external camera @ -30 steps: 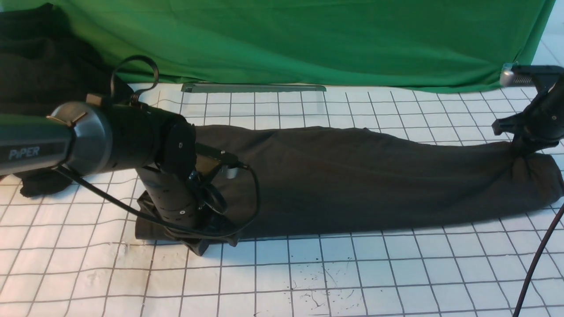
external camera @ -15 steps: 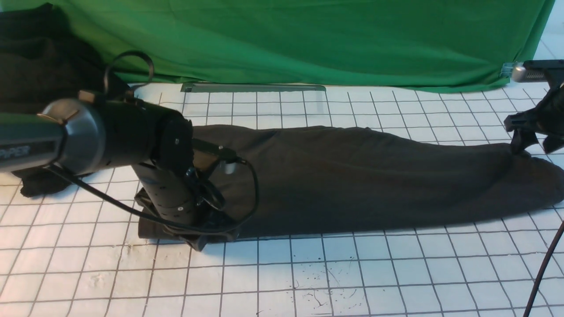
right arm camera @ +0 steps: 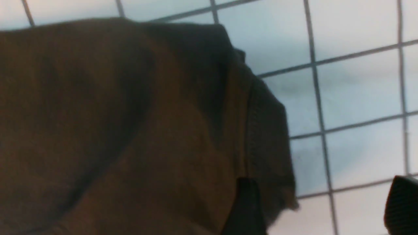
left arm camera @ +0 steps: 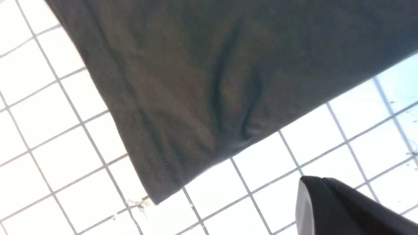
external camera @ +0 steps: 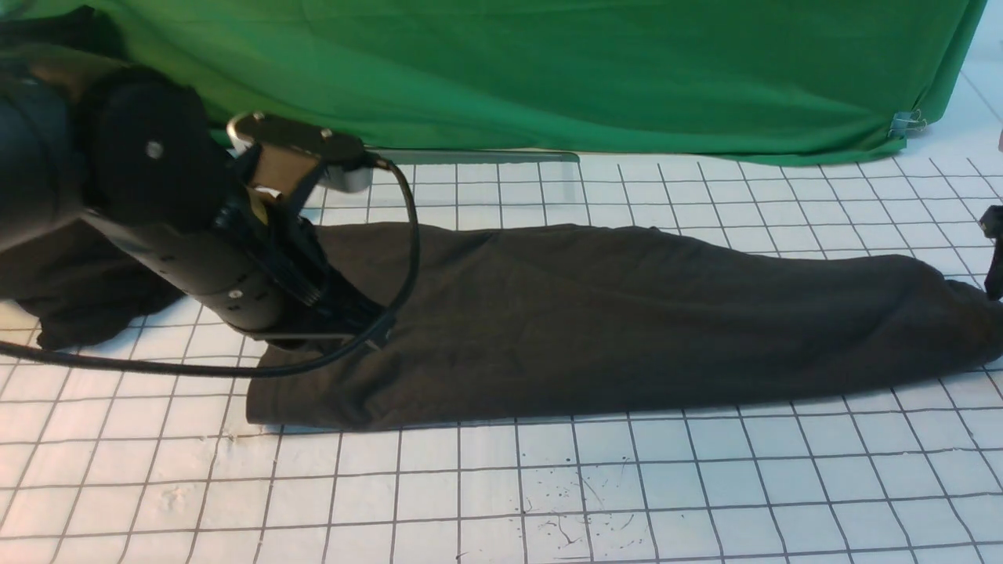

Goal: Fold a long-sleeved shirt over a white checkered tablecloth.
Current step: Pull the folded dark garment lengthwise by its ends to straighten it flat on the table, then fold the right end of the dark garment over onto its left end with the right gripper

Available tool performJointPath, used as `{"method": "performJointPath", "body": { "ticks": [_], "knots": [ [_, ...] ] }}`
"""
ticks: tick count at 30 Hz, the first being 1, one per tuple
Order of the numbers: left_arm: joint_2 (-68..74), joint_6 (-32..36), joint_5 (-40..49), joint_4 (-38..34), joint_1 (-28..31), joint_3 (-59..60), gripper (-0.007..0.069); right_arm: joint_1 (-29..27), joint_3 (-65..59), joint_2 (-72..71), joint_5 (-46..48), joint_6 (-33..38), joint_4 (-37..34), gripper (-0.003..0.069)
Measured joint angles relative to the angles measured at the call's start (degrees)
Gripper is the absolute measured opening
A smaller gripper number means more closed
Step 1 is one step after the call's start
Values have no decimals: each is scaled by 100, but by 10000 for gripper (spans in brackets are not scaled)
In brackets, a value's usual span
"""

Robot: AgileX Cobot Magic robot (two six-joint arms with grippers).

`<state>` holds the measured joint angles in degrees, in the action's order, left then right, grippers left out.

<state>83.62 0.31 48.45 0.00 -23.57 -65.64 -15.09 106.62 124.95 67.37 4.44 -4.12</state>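
both grippers let go: the long fold is laid down

front view: the long-sleeved shirt (external camera: 627, 313) lies as one long dark band across the middle of the frame on the white checkered tablecloth (external camera: 627, 486), with no print showing. the left gripper (external camera: 364, 333), which a second ago pressed on the band's lower left corner, has lifted toward the left centre. it looks closed and empty, though its own arm hides much of it. the right gripper (external camera: 993, 258), which was pinching the band's right end, has backed off to the right edge, where only a sliver shows.

left wrist view: the shirt's stitched corner lies flat and free on the grid. a dark finger (left arm camera: 326, 205) in the lower right corner hangs over bare squares and carries nothing.

right wrist view: two fingers (right arm camera: 245, 209) at the bottom stand well apart, the jaws open with nothing clamped. the shirt's ribbed end fills the left of the frame.

this fold seems finished. a crosswise fold probably comes next and needs fresh grips.
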Motion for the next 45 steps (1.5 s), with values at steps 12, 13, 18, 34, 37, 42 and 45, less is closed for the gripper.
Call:
{"method": "performJointPath", "body": {
  "ticks": [12,13,18,34,37,42,45],
  "knots": [
    [-53,0,11,0,0,29,-4,156,7,626,-205,130,-356,625],
    [-53,0,11,0,0,29,-4,169,10,632,-219,130,-351,605],
    [-53,0,11,0,0,29,-4,192,28,638,-165,431,-468,256],
    [-53,0,121,0,0,29,-4,-268,9,-768,243,-62,366,39],
    [-53,-31,91,0,0,29,-4,-139,7,-1170,248,-65,111,39],
    [-53,-31,73,32,0,29,-4,538,7,-1886,253,-124,-371,39],
    [-53,-31,74,0,0,29,-4,1165,7,-2148,256,-216,-474,39]
  ]
}}
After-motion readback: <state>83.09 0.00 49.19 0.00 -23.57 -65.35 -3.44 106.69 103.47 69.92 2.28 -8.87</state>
